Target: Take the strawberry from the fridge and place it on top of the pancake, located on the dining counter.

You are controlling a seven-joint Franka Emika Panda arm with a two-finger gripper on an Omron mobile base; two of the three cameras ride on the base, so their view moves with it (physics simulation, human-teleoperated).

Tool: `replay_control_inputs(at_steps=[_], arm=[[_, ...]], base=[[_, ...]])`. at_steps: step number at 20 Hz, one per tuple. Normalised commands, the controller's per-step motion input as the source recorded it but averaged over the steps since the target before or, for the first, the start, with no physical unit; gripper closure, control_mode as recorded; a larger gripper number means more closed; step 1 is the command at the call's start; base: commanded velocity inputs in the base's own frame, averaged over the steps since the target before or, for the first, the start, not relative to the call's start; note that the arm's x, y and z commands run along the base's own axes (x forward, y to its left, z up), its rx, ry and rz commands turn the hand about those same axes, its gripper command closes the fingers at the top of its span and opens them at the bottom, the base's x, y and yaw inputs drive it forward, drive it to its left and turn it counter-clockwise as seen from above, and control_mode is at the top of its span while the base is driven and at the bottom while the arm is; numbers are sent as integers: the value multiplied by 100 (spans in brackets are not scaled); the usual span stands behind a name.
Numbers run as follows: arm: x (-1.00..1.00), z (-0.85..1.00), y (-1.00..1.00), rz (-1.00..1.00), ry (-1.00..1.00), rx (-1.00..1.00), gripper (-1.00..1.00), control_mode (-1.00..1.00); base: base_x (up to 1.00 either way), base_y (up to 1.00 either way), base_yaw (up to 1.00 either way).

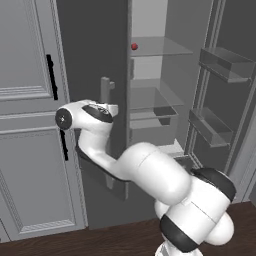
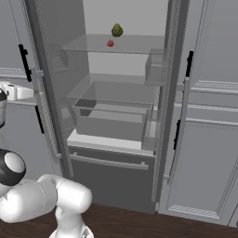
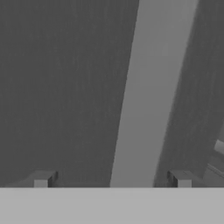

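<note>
My fingers [image 3: 111, 180] are spread wide either side of the fridge [image 2: 116, 135] door's bar handle [image 3: 151, 92], holding nothing. Doors open, strawberry [image 2: 110, 43] waiting on the top shelf. Next, I'd reach down and pull the bottom drawer open.

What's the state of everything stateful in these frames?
fridge: doors swung open, bottom drawer shut.
strawberry: on the upper shelf, not grasped.
yellow-green fruit: on the same shelf, behind the strawberry.
gripper: open, fingertips either side of the fridge door's bar handle, not closed on it.
cabinet doors: shut.
</note>
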Motion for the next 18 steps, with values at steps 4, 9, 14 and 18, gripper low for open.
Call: replay_control_inputs(at_steps=[4, 9, 14, 18], arm=[[-85, 0, 6, -1, 0, 0, -100, -100], [-87, 2, -4, -4, 1, 3, -100, -100], [-63, 9, -94, 4, 0, 38, -100, -100], [-39, 35, -100, 13, -1, 59, -100, -100]], base=[[0, 0, 0], [0, 0, 0], [0, 0, 0], [0, 0, 0]])
